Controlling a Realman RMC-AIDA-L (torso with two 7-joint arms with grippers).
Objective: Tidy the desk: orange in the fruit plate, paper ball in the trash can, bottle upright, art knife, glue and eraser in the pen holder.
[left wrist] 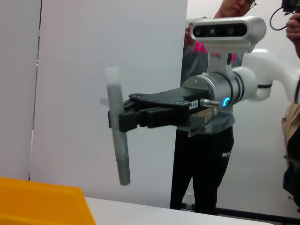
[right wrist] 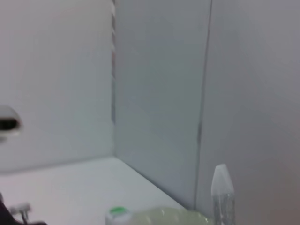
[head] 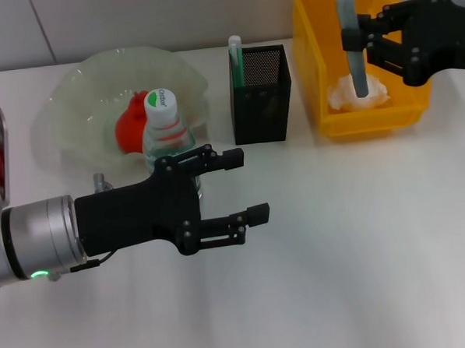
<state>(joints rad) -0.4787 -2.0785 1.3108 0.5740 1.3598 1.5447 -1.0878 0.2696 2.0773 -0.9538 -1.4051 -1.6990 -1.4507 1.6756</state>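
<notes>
My right gripper point(head: 360, 41) is shut on the art knife point(head: 359, 78), a grey metal rod held upright over the yellow trash can point(head: 309, 69). The left wrist view shows that gripper point(left wrist: 123, 119) clamping the knife point(left wrist: 121, 161). The paper ball point(head: 345, 96) lies in the trash can. The bottle point(head: 165, 131) stands upright before the fruit plate point(head: 76, 100), which holds the orange point(head: 130, 126). My left gripper point(head: 247, 186) is open and empty, just right of the bottle. The glue point(head: 236, 58) stands in the pen holder point(head: 263, 94). The eraser is out of view.
The trash can stands at the back right, close beside the pen holder. A person stands behind the robot in the left wrist view point(left wrist: 206, 154). White table surface point(head: 353, 246) stretches in front and to the right.
</notes>
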